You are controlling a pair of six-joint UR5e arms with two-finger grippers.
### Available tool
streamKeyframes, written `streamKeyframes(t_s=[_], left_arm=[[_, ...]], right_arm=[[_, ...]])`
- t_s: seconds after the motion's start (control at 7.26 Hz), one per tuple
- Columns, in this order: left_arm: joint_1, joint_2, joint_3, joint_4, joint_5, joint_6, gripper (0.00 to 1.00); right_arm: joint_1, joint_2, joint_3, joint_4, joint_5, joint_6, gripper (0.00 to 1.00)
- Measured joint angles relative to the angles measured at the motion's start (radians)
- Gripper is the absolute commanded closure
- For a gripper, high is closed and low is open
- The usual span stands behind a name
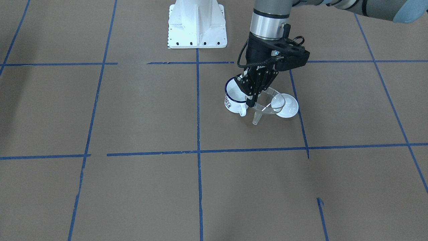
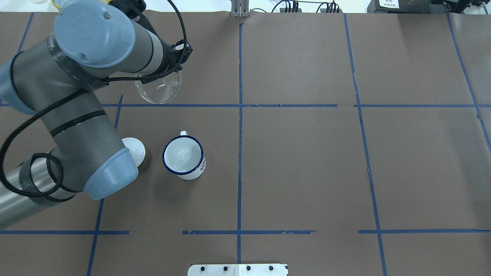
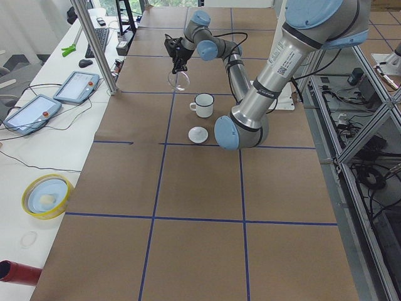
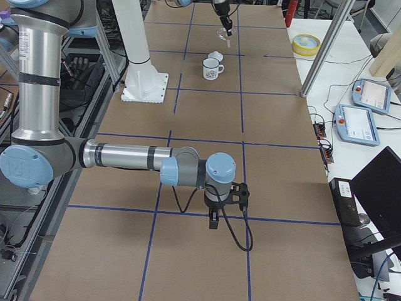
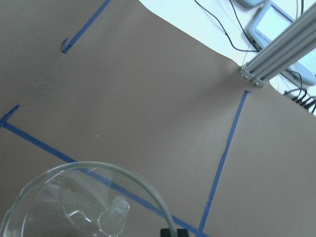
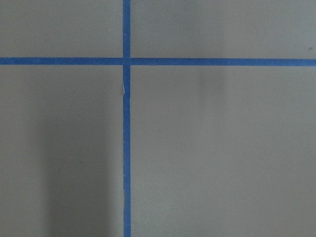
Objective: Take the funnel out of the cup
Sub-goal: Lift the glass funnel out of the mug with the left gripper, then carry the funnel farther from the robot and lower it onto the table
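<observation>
The brown-papered desk (image 2: 307, 172) fills my screens, with the left arm (image 2: 76, 126) stretched out over its far half. The right arm (image 4: 125, 157) is parked well away from the work, its right claw (image 4: 213, 221) pointing down over bare paper. I only get that claw in the side view, where it is spread wide open.

The left claw (image 1: 251, 98) is pinching the funnel (image 2: 158, 90) by its rim. One wall of the cone is clamped between the fingers, and the rest hangs out to one side with the spout pointing down. The funnel is up in the air at the claw, clear of the desk. The cup (image 2: 183, 156) stands upright below the claw and back toward the robot's base, well apart from it, with nothing inside that I can see. I judge the lift out done and only the setting-down left. The white knobbed lid (image 2: 134, 148) lies on the desk, also back toward the base from the claw, near the cup.

What worries me is the thin, slick edge grip with the weight off-centre: a sharp move could make the funnel swivel or slip out. Opening from this height would let it bounce and roll. It cannot stand on its spout, so it will topple on release. If I come down too near the cup or lid, it may knock them.
</observation>
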Motion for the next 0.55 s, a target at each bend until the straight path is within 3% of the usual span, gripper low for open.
streamKeyframes(t_s=[0.55], left_arm=[[0.009, 0.079, 0.21, -0.365, 0.264, -0.294, 1.0]], right_arm=[[0.0, 0.0, 0.0, 0.0, 0.0, 0.0, 0.0]])
